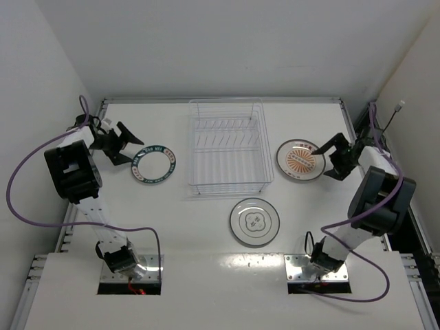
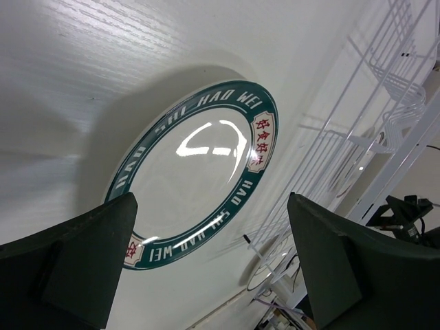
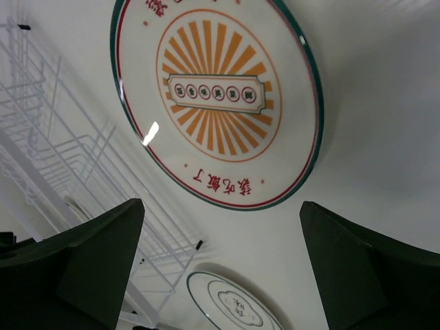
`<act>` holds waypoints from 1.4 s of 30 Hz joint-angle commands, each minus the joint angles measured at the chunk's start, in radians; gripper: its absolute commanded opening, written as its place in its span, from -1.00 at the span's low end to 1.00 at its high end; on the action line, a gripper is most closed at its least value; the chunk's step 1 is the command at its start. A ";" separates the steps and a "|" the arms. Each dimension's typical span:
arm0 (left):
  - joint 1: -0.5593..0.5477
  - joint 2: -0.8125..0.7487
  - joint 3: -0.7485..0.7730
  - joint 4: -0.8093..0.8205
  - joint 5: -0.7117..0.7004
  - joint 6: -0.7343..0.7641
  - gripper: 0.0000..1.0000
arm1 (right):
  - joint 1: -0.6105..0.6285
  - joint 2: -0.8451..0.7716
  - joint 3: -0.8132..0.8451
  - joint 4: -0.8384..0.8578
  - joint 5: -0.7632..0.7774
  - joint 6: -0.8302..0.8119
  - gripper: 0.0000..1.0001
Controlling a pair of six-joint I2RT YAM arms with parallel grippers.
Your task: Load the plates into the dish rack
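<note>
The dish rack (image 1: 227,148) stood toward the far edge of the desk (image 1: 185,223), with the teal-rimmed plate (image 1: 155,165) flat to its left, the sunburst plate (image 1: 300,159) to its right and the grey plate (image 1: 254,221) toward the near edge. The left gripper (image 1: 134,150) and right gripper (image 1: 324,163) both hung spread, each at its nearest plate's outer rim.

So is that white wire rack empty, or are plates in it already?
Empty. The white wire dish rack holds nothing; the teal-rimmed plate, orange-sunburst plate and pale grey plate all lie flat outside it.
</note>
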 commanded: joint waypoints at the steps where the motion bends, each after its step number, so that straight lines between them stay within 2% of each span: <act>1: 0.003 -0.043 -0.010 0.039 0.036 -0.004 0.80 | -0.058 0.070 0.027 0.053 -0.032 0.005 0.83; 2: 0.003 -0.043 -0.010 0.039 0.036 -0.004 0.80 | -0.067 0.116 0.027 0.044 -0.032 0.004 0.83; 5: 0.003 -0.054 -0.021 0.039 0.036 -0.004 0.80 | -0.090 0.167 0.054 0.019 -0.018 -0.015 0.66; 11: 0.021 -0.072 -0.039 0.039 0.036 0.005 0.80 | -0.099 0.231 0.074 0.031 -0.061 -0.045 0.59; 15: 0.021 -0.072 -0.048 0.039 0.036 0.005 0.80 | -0.090 0.348 0.126 0.045 -0.155 -0.054 0.10; 17: 0.021 -0.072 -0.057 0.039 0.036 0.005 0.80 | -0.067 0.380 0.171 0.045 -0.158 -0.068 -0.04; 18: 0.021 -0.072 -0.057 0.039 0.036 0.005 0.80 | -0.067 0.391 0.186 0.024 -0.158 -0.068 -0.25; 20: 0.021 -0.072 -0.057 0.039 0.036 0.005 0.80 | -0.056 0.424 0.237 -0.001 -0.146 -0.068 -0.50; 21: 0.021 -0.072 -0.057 0.039 0.036 0.005 0.80 | -0.056 0.434 0.251 -0.024 -0.146 -0.068 -0.79; 23: 0.021 -0.072 -0.057 0.039 0.036 0.005 0.80 | -0.056 0.434 0.262 -0.024 -0.146 -0.077 -0.96; 26: 0.021 -0.072 -0.057 0.039 0.036 0.005 0.80 | -0.046 0.405 0.274 -0.024 -0.133 -0.092 -1.00; 30: 0.021 -0.072 -0.057 0.030 0.022 0.015 0.80 | -0.035 0.285 0.315 -0.036 -0.106 -0.094 -1.00; 31: 0.021 -0.072 -0.057 0.030 0.011 0.015 0.80 | -0.021 0.212 0.326 -0.023 -0.090 -0.094 -1.00; 35: 0.021 -0.081 -0.057 0.002 -0.043 0.015 0.82 | 0.052 0.064 0.409 -0.010 0.092 -0.039 -1.00; 37: 0.021 -0.081 -0.057 -0.010 -0.055 0.015 0.82 | 0.092 0.052 0.500 -0.022 0.193 -0.026 -1.00; 42: 0.021 -0.081 -0.048 -0.028 -0.087 0.015 0.82 | 0.295 0.087 0.792 -0.166 0.393 -0.095 -1.00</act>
